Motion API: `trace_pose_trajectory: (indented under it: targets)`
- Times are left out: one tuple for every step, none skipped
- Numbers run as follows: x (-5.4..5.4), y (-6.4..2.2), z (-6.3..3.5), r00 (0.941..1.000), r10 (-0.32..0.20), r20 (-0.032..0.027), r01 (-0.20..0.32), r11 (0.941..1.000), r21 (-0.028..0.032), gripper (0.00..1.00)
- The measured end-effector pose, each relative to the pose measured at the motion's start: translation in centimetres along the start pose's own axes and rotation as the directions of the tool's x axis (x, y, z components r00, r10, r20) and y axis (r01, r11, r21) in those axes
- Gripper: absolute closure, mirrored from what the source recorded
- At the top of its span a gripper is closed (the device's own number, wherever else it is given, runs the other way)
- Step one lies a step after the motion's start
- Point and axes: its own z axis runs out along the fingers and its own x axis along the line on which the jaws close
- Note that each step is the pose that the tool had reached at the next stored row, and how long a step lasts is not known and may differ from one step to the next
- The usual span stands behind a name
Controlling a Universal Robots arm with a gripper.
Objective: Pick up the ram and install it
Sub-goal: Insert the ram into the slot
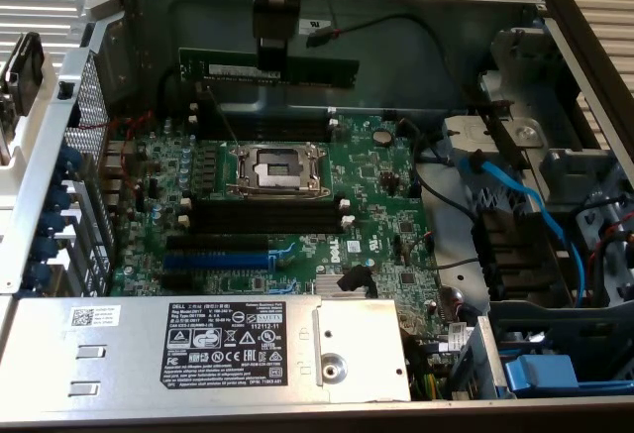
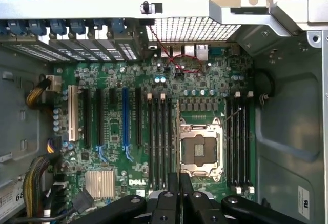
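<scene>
The ram (image 1: pixel 317 68), a long dark-green stick with a pale label, hangs level and on edge above the far end of the motherboard (image 1: pixel 376 185), near the case's back wall. My gripper (image 1: pixel 269 54) comes down from above and is shut on the stick at about its middle. Just below it lie the far black memory slots (image 1: pixel 260 108), beyond the CPU socket (image 1: pixel 277 167); another group of black slots (image 1: pixel 263 217) lies on the socket's near side. In the wrist view my gripper (image 2: pixel 179 196) stands over the socket (image 2: pixel 200 149), between the two slot groups (image 2: pixel 160 137) (image 2: pixel 241 142).
The grey power supply (image 1: pixel 198 339) with its label covers the near side of the case. A blue slot (image 1: pixel 213 260) and black expansion slots lie beside it. A blue cable (image 1: pixel 525 205) and drive bays are at the exterior view's right. A red wire (image 2: pixel 179 60) loops near the rear ports.
</scene>
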Motion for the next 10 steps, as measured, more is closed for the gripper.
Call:
trace_pose_trajectory:
  targets:
    - [0.02, 0.0, 0.11, 1.0, 0.0, 0.0001, 0.0, 1.0, 0.0001, 0.87]
    - [0.03, 0.0, 0.18, 1.0, 0.0, 0.0001, 0.0, 1.0, 0.0, 0.87]
    - [0.03, 0.0, 0.23, 1.0, 0.0, 0.0001, 0.0, 1.0, 0.0, 0.87]
    - [0.08, -0.01, 0.32, 1.0, 0.0, 0.0001, 0.0, 1.0, 0.0, 0.87]
    - [0.1, -0.01, 0.48, 1.0, 0.0, 0.0001, 0.0, 1.0, 0.0, 0.87]
    - [0.14, -0.02, 0.67, 1.0, 0.0, 0.0, 0.0, 1.0, 0.0, 0.87]
    - [0.22, -0.03, 0.86, 1.0, 0.0, 0.0001, 0.0, 1.0, 0.0, 0.87]
    - [0.29, -0.03, 0.89, 1.0, 0.0, -0.0002, 0.0, 1.0, -0.0002, 0.87]
    - [0.36, -0.03, 0.91, 1.0, 0.0, 0.0001, 0.0, 1.0, 0.0, 0.87]
    - [0.45, -0.03, 0.94, 1.0, 0.0, 0.0005, 0.0, 1.0, -0.0001, 0.87]
